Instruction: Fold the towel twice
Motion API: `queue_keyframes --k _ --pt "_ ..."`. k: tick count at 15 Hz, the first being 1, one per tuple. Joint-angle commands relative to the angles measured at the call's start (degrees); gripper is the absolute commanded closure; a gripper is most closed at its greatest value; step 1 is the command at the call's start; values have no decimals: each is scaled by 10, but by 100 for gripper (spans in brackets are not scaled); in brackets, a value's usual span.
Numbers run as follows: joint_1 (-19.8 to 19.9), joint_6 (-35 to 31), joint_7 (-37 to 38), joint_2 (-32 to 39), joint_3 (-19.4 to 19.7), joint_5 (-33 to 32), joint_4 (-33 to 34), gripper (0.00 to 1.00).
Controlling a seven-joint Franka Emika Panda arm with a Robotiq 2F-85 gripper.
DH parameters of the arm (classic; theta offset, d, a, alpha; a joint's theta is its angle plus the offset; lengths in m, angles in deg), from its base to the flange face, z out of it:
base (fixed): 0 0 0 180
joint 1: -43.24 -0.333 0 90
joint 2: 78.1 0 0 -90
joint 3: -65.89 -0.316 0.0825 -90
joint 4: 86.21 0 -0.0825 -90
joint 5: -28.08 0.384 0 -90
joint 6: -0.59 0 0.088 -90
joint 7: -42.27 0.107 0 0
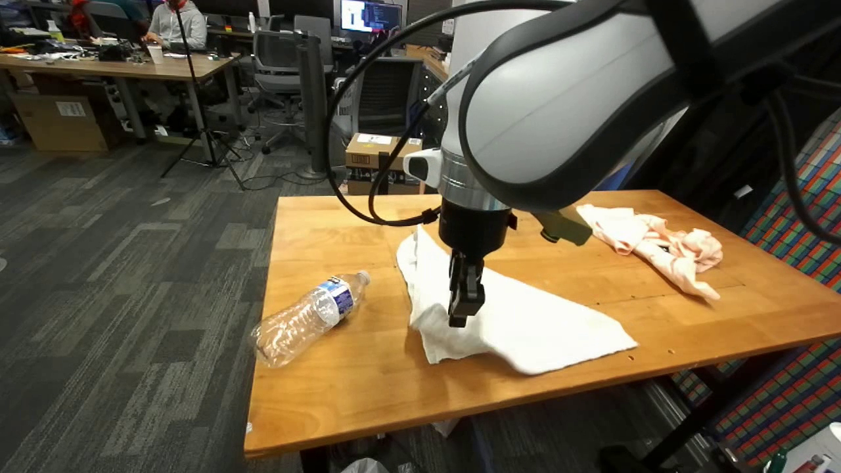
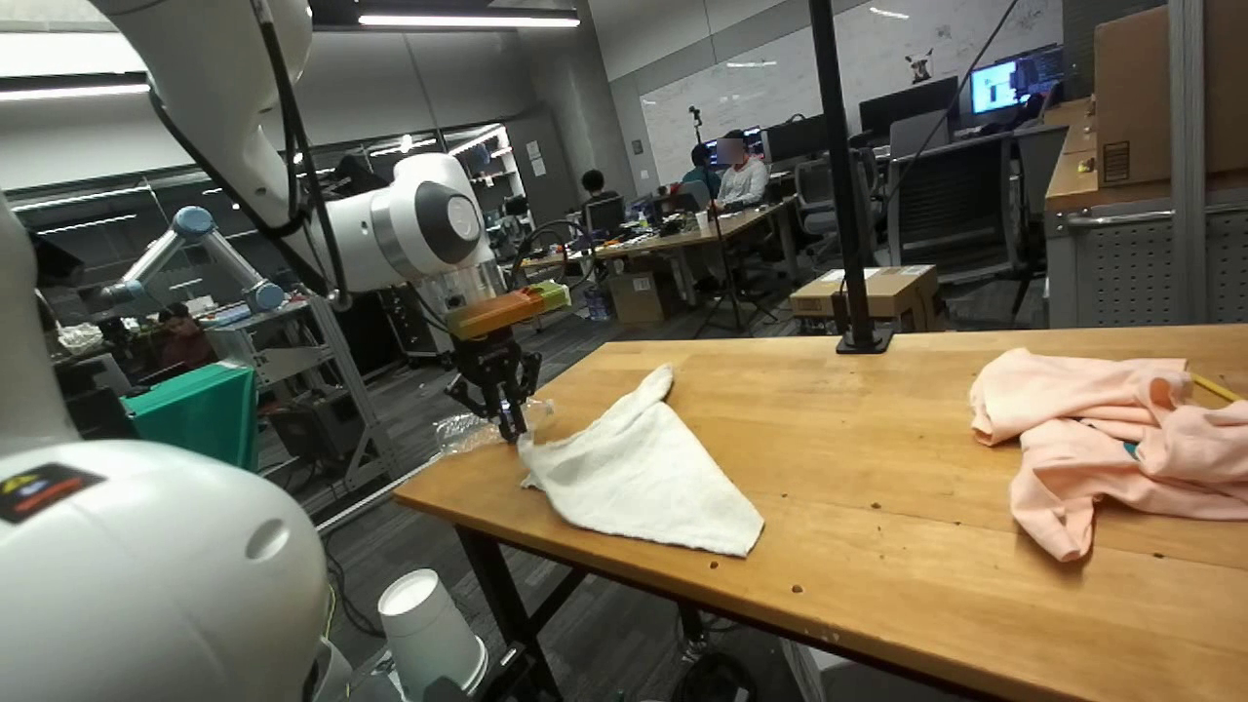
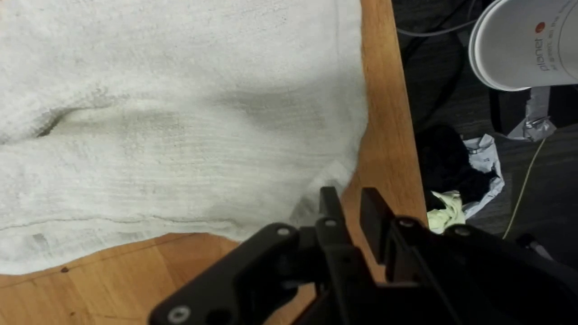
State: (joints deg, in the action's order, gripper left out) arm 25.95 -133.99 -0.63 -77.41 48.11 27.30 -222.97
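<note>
On the table, the towel lies creased, well apart from a crumpled pink cloth. My gripper points down at one corner of the towel. My jaws are parted by a narrow gap; bare table shows between them in the wrist view. I cannot tell whether they touch the towel. A bottle lies on its side near the towel, by the table's edge.

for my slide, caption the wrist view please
Parted jaws at the corner of a white towel, near the edge of a wooden tabletop.
</note>
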Motion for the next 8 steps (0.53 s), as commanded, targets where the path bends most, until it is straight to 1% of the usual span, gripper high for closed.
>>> queue_keyframes --k 1,3,6,7,8 --pt "5 -22 -48 -20 5 26 -16 47" --pt "11 -26 -51 -24 11 25 -18 34" --pt "27 -44 -59 -36 28 22 -21 9" --pt "33 -51 -63 -39 36 22 -21 3" --pt "40 -58 -70 -45 45 22 -21 0"
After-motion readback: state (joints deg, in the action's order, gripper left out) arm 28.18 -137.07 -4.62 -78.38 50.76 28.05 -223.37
